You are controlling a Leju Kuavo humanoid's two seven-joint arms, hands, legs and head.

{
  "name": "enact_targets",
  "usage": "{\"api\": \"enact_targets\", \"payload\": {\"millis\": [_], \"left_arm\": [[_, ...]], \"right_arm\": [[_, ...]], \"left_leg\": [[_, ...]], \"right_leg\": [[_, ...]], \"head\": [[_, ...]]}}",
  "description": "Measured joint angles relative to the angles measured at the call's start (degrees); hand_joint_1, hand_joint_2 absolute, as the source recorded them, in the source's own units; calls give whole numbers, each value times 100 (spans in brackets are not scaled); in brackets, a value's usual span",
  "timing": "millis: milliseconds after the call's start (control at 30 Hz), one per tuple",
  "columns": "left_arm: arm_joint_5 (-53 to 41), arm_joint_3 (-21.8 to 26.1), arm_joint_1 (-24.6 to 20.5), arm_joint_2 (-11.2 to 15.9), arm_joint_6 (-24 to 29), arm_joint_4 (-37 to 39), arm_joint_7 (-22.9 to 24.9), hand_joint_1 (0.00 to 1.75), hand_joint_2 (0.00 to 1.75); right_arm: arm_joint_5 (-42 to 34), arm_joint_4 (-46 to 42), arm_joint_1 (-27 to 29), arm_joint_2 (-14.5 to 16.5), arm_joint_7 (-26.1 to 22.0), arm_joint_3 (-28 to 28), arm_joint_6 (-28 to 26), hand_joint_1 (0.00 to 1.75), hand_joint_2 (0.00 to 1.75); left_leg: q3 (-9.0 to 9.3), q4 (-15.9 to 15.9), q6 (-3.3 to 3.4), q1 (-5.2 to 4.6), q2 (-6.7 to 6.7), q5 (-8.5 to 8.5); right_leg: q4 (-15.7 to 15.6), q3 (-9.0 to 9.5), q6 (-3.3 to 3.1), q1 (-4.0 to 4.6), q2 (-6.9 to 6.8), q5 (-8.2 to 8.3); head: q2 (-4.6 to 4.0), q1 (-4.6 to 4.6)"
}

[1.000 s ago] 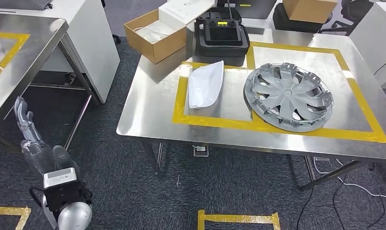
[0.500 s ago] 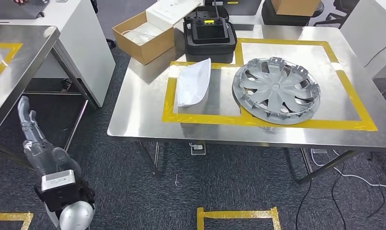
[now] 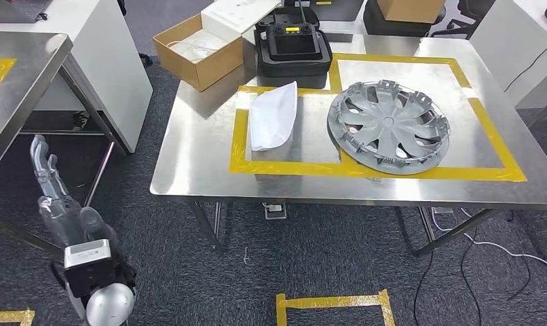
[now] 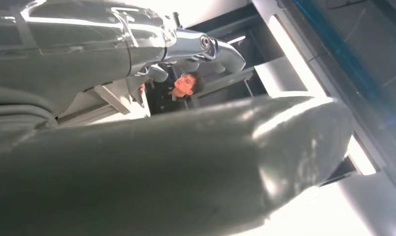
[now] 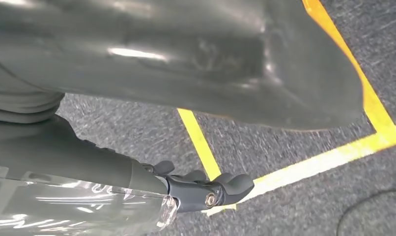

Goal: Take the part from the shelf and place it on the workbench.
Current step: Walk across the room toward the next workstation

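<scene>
The left hand hangs low beside the table, fingers spread and holding nothing, while the wheel cover lies flat inside the yellow tape frame, so the placing looks done, with nothing obvious left.

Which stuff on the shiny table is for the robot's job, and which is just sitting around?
For the job:
- wheel cover
- workbench
- left hand, holding nothing

Just lying about:
- white bag
- cardboard box
- black case
</scene>
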Motion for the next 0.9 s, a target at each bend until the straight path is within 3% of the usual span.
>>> {"api": "enact_targets", "payload": {"millis": [67, 100, 133, 167, 233, 300, 400, 467, 533, 600, 633, 667, 700, 767, 833, 900], "left_arm": [[0, -3, 0, 4, 0, 7, 2, 0, 0], [0, -6, 0, 8, 0, 14, 4, 0, 0], [0, -10, 0, 10, 0, 22, 7, 0, 0], [0, -20, -2, 14, 0, 29, 9, 0, 0], [1, -54, -11, 20, -1, 34, 11, 0, 0], [2, -86, -21, 24, -1, 38, 10, 0, 0], [2, -108, -34, 27, 0, 54, 10, 0, 0], [2, -115, -46, 35, 0, 60, 9, 0, 0], [2, -117, -51, 45, 0, 68, 14, 0, 0], [4, -117, -50, 54, 0, 87, 21, 0, 0], [8, -117, -49, 57, 0, 99, 21, 0, 0], [13, -117, -49, 61, 0, 109, 16, 0, 0], [19, -117, -48, 63, 0, 115, 7, 0, 0], [34, -118, -39, 63, 0, 122, -22, 0, 0], [50, -116, -9, 66, 0, 123, -48, 0, 0], [60, -115, 13, 70, 0, 122, -58, 0, 0]], "right_arm": [[-8, 0, -2, 5, -1, -1, 5, 0, 0], [-12, 0, 5, 13, -1, 0, 9, 0, 0], [-16, 0, 13, 20, -1, 1, 13, 0, 0], [-19, 0, 18, 25, -1, 1, 16, 0, 0], [-22, 0, 17, 25, -1, -1, 23, 0, 0], [-24, -1, 0, 23, -1, -1, 32, 0, 0], [-33, -2, -5, 23, -1, -1, 43, 0, 0], [-37, -1, 3, 25, -1, -1, 44, 0, 0], [-38, 0, 3, 27, -1, -1, 46, 0, 0], [-48, 0, 6, 29, -1, -1, 56, 0, 0], [-54, 0, 11, 30, -1, -1, 64, 0, 0], [-60, 0, 16, 32, -1, -1, 71, 0, 0], [-62, 0, 19, 34, -1, -1, 75, 0, 0], [-67, 0, 16, 42, -1, -1, 77, 0, 0], [-71, 0, 11, 45, -2, -1, 77, 0, 0], [-73, 0, 16, 47, -3, -1, 77, 0, 0]], "left_leg": [[-9, 1, 17, 0, 71, -3], [-11, 1, 18, -1, 105, -4], [-10, 1, 17, -2, 137, -7], [-6, 2, 13, -3, 168, -11], [12, 0, -6, -7, 230, -23], [20, -2, -49, -23, 297, -37], [47, -27, -144, -28, 393, -49], [5, 104, -195, -23, 232, -181], [-259, 667, -209, -26, 26, -518], [-587, 1317, -208, -32, 10, -770], [-654, 1421, -208, -33, 19, -740], [-619, 1316, -207, -32, 22, -598], [-493, 1030, -205, -28, -9, -382], [-181, 367, -189, -6, -213, -70], [-51, 85, -148, -2, -360, -33], [-45, 67, -88, -10, -289, -38]], "right_leg": [[734, -354, 56, -31, -52, -333], [978, -475, 69, -44, -64, -393], [1027, -505, 71, -54, -72, -344], [859, -430, 62, -59, -82, -192], [104, -70, 17, -48, -185, 201], [-456, 189, -48, -2, -312, 372], [-580, 212, -138, 27, -259, 385], [-652, 239, -207, 4, -193, 437], [-687, 250, -255, -3, -127, 465], [-683, 247, -274, 10, -43, 463], [-677, 249, -275, 14, 6, 460], [-665, 251, -269, 12, 60, 456], [-643, 252, -255, 6, 115, 444], [-557, 225, -202, -7, 218, 396], [-492, 170, -134, -19, 314, 367], [-490, 137, -79, -37, 402, 373]], "head": [[0, 10], [0, 10], [0, 10], [0, 10], [0, 10], [0, 4], [0, -4], [0, -10], [0, -24], [0, -31], [0, -30], [0, -31], [0, -31], [0, -31], [0, -32], [0, -34]]}}
